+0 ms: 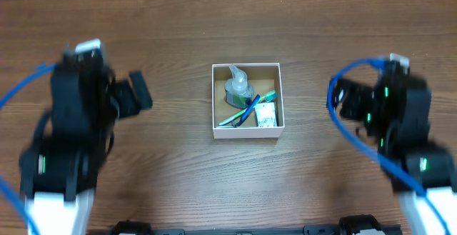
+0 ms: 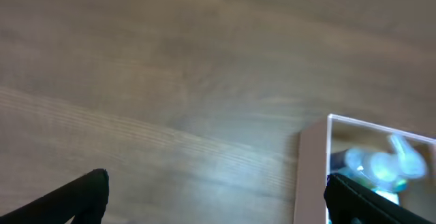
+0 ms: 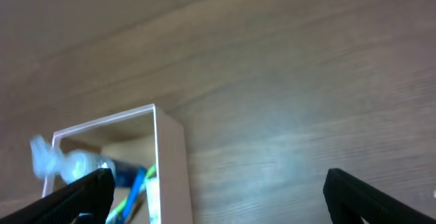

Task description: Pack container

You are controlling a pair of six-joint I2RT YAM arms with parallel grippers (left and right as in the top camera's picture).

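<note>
Wood worktop [image 1: 178, 21], overhead shows whole container [image 1: 246, 131] holding bottle [image 1: 238, 88], wrist views only its corner, left fingers [image 2: 82, 197] apart, right fingers [image 3: 78, 195] apart

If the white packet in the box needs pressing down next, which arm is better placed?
Right, probably. The white packet lies in the container's near right corner, on the right gripper's side; it is open and empty. The left gripper would cross the pump bottle.
</note>
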